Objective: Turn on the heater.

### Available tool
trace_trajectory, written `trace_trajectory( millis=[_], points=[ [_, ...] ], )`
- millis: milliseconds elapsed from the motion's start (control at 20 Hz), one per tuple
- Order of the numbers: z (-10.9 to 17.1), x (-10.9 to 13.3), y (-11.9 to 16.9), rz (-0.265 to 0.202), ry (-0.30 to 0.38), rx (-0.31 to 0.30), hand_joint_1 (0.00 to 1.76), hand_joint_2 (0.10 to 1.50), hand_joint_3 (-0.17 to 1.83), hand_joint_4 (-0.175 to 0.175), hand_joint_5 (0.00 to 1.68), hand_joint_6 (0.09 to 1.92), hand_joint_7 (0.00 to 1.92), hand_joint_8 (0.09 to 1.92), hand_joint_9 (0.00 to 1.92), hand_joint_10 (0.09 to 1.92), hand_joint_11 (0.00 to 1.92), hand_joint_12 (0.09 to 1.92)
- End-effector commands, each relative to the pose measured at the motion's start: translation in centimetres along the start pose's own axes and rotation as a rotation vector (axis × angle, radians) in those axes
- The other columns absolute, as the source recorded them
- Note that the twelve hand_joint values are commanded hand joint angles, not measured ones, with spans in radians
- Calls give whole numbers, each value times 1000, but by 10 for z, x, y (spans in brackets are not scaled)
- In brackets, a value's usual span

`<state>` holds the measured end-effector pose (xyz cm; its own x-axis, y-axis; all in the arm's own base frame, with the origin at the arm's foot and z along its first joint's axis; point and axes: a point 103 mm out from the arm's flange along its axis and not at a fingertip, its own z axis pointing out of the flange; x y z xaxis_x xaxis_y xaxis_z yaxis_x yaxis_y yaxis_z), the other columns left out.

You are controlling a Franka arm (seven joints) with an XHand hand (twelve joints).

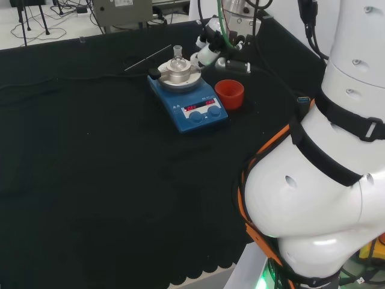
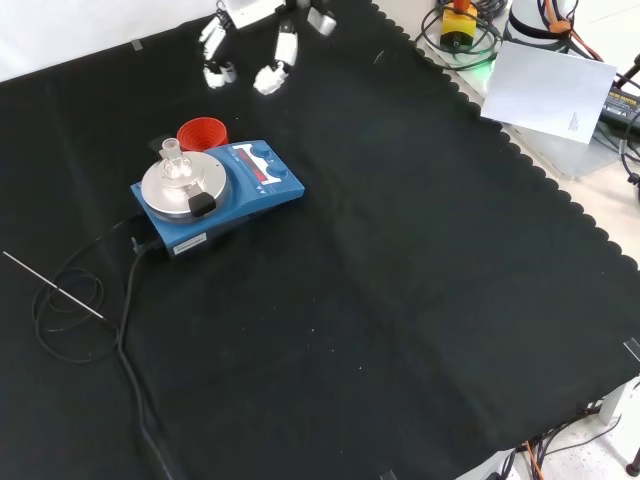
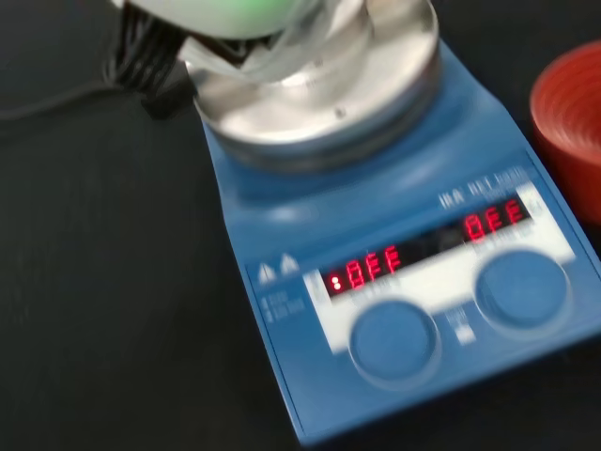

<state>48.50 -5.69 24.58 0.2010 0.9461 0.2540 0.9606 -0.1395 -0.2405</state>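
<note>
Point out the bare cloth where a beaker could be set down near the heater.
In the front view, open cloth spreads right of and below the blue heater. It is crowded above it, where the red ring sits close and the robot hand hovers, and to its left, where the cable coils beside a thin rod.

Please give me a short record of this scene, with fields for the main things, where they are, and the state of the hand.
heater: blue hotplate on the black cloth, two round knobs at its front
on plate: small glass flask
beside heater: red ribbed ring, apart from it
hand: above the cloth beyond the ring in the front view, fingers relaxed, touching nothing
task state: knobs untouched
</note>
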Motion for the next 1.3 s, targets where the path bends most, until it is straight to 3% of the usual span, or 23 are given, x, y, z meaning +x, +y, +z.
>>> trace_trajectory(
  millis=[50,450,600,700,900,1050,1300],
  points=[
    [25,-16,-30,38,-64,165,1013,643,763,-35,335,302,886,749,1040,620,504,1316],
    [41,-16,-35,51,-117,243,1036,646,783,-42,331,211,1194,866,1245,669,730,1240],
    [46,-16,-36,56,-154,275,1057,652,779,-52,338,172,1258,988,1325,779,977,1129],
    [50,-16,-35,64,-170,310,1084,661,766,-61,331,144,1292,1148,1369,930,1260,1044],
    [56,-12,-33,59,-206,354,1142,701,752,-63,333,105,1388,1408,1467,1221,1559,1104],
    [61,-8,-31,59,-234,414,1214,737,757,-55,346,101,1432,1510,1512,1319,1581,1149],
    [73,-6,-29,62,-255,546,1372,727,904,-33,275,87,1445,1637,1526,1412,1423,1278]
  ],
)
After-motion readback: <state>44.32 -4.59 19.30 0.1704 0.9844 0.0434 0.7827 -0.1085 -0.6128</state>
